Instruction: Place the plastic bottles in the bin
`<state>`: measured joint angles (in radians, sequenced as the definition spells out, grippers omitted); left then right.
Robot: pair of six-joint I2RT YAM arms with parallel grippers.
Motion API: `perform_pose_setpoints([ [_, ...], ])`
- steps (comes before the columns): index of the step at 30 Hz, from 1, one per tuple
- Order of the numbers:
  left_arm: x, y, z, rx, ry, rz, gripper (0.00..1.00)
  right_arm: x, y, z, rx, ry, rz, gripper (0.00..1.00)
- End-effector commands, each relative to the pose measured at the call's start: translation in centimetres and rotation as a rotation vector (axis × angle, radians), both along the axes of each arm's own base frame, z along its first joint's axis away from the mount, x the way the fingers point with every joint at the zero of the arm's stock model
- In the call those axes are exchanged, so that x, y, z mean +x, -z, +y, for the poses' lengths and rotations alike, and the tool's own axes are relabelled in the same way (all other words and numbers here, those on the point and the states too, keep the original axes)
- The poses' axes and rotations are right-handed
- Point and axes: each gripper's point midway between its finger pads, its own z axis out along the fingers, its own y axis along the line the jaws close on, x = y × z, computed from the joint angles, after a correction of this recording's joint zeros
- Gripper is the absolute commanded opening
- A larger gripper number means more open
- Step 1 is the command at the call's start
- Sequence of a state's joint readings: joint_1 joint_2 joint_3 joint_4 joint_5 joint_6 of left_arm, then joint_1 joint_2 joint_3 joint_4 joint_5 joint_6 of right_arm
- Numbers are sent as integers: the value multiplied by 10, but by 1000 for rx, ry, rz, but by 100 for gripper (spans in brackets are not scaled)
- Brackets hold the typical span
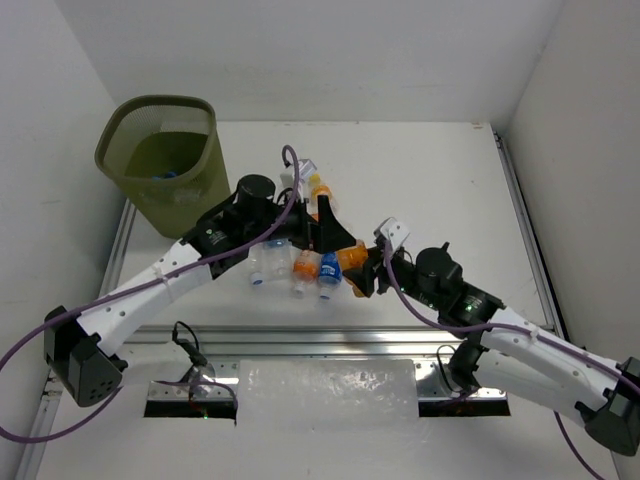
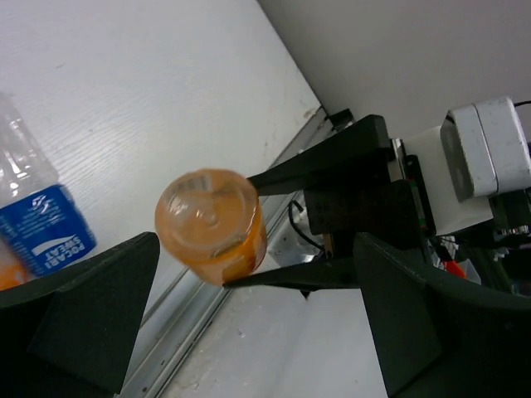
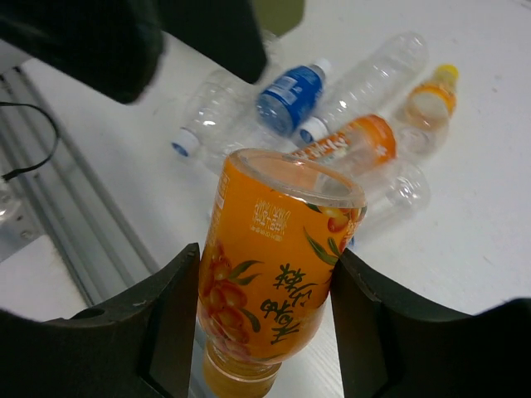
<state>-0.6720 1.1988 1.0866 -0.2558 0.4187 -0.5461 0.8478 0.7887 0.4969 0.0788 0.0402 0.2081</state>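
Note:
My right gripper (image 3: pixel 265 257) is shut on an orange bottle (image 3: pixel 274 274), held roughly on its side above the table; it also shows in the top view (image 1: pixel 350 257). In the left wrist view the same orange bottle (image 2: pixel 211 224) points its base at the camera, held by the right gripper's thin black fingers. My left gripper (image 2: pixel 253 274) is open, with its fingers (image 2: pixel 91 315) wide on either side and not touching the bottle. Several more bottles (image 1: pixel 300 265) lie on the table below both grippers. The olive-green bin (image 1: pixel 165 160) stands at the far left.
On the table lie a blue-labelled bottle (image 3: pixel 286 99), a clear one (image 3: pixel 373 79), an orange one (image 3: pixel 348 145) and an orange one with a yellow cap (image 3: pixel 427 104). A metal rail (image 1: pixel 300 340) runs along the near edge. White walls close in both sides.

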Motion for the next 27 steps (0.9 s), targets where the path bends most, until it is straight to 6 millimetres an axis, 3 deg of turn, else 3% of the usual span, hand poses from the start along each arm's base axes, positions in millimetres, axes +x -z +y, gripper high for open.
perform_pose_setpoints([
  [1,-2,-38,-18,-116,36,-86,100,-17,-60,20,109,-165,-153,21],
  [9,-11,14,-44,-8,84,51,98,-19,-98,23,167,-191,-229,22],
  [12,-18,14,-51,-23,119,53,91,-16,-105,21,180,-171,-256,22],
  [14,-21,5,-55,-56,142,39,58,-16,-107,21,182,-171,-266,22],
  [15,-21,-2,-54,-70,141,29,18,-17,-105,21,176,-174,-269,25],
  [16,-20,-11,-54,-86,134,10,6,-16,-106,20,178,-171,-269,32],
  [18,-7,-25,-45,-77,35,-31,0,-14,-104,18,179,-153,-268,77],
  [19,0,-37,-36,-48,-22,-53,0,-13,-102,15,179,-132,-262,99],
  [20,25,-43,-18,-2,-183,-97,0,-10,-101,11,181,-101,-250,99],
  [22,48,-72,18,78,-374,-141,0,7,-92,-7,144,43,-207,99],
  [23,78,-79,56,125,-559,-164,0,12,-81,-15,101,97,-171,99],
  [24,90,-110,78,104,-639,-199,0,22,-81,-28,82,192,-160,99],
  [25,98,-112,105,140,-703,-179,0,25,-77,-32,72,225,-135,99],
  [26,119,-120,150,170,-854,-184,0,27,-61,-36,9,248,-90,99],
  [27,118,-145,178,191,-945,-219,0,28,-65,-37,3,261,-81,99],
])
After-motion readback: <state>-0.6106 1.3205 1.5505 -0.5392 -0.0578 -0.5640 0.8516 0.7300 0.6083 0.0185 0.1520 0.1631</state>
